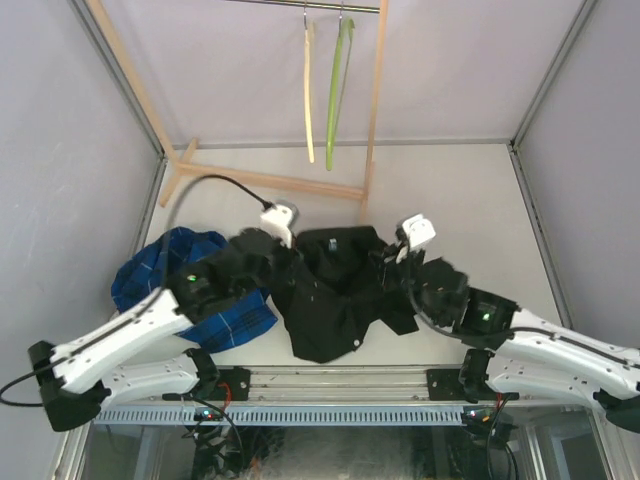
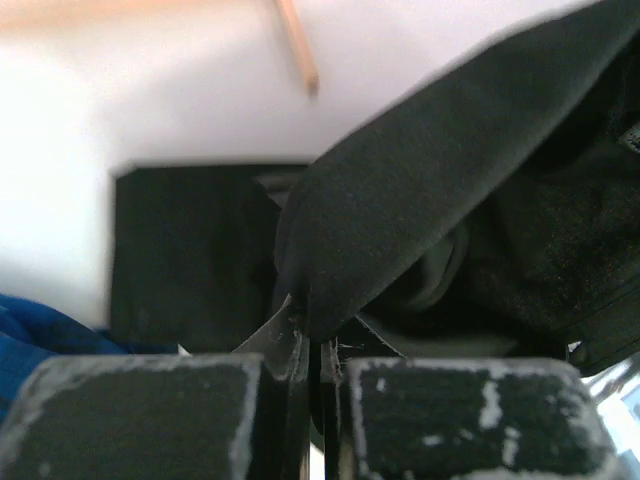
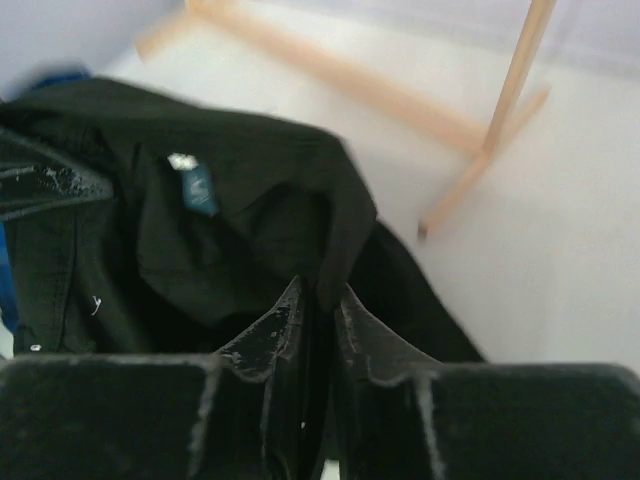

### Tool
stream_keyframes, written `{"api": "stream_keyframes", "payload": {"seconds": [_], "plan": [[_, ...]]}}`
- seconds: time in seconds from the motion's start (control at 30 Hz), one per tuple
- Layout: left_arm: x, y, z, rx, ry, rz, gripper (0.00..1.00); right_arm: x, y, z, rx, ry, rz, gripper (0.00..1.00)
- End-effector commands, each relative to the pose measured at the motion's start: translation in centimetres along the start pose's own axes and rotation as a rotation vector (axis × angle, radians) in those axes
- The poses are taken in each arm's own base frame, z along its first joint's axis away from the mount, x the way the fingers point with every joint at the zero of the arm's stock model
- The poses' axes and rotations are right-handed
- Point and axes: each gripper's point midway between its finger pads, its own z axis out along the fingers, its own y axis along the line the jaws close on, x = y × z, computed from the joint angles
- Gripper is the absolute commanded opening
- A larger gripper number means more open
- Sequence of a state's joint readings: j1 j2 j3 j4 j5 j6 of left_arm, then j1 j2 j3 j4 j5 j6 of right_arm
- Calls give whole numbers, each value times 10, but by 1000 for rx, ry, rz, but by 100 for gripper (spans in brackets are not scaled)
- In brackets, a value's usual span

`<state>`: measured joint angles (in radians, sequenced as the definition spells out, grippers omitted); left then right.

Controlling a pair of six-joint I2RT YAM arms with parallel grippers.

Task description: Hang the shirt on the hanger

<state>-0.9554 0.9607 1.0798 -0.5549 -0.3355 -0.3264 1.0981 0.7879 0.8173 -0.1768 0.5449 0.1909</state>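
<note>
Mid-frame on the bench (image 1: 470, 200), the shirt (image 1: 335, 290) lies bunched; jaws of right gripper are opening while those of left gripper (image 2: 308, 345) clamp a fold, likely to spread it for the hanger (image 1: 335, 90), upper centre.

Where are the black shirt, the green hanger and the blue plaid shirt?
black shirt (image 1: 330, 295): top view, middle of its bunched body.
green hanger (image 1: 337, 90): top view, midway down its arm.
blue plaid shirt (image 1: 165, 262): top view, upper part clear of the robot arm.

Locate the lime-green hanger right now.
In the top view, the lime-green hanger hangs from the rail at the back centre, immediately right of the cream hanger and apart from the black shirt.
</note>
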Motion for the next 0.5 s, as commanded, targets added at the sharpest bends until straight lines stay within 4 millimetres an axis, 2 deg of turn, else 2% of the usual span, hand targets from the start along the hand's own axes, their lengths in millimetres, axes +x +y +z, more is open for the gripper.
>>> {"api": "stream_keyframes", "payload": {"seconds": [0.0, 0.07, 0.17, 0.27, 0.37, 0.47], "plan": [[60, -39, 32, 146, 78, -143, 0, 74, 14, -5, -14, 143, 150, 26], [81, -41, 39, 145, 109, -156, 0, 101, 12, -11, -7, 208, 128, 40], [97, -38, 44, 133, 128, -170, 0, 123, 3, -21, 16, 276, 109, 55], [101, -35, 44, 124, 130, -173, 0, 122, -11, -27, 41, 279, 90, 62], [101, -34, 44, 115, 132, -166, 0, 113, -24, -29, 50, 285, 134, 64], [98, -34, 45, 112, 132, -165, 0, 107, -24, -28, 18, 291, 172, 63]]}}
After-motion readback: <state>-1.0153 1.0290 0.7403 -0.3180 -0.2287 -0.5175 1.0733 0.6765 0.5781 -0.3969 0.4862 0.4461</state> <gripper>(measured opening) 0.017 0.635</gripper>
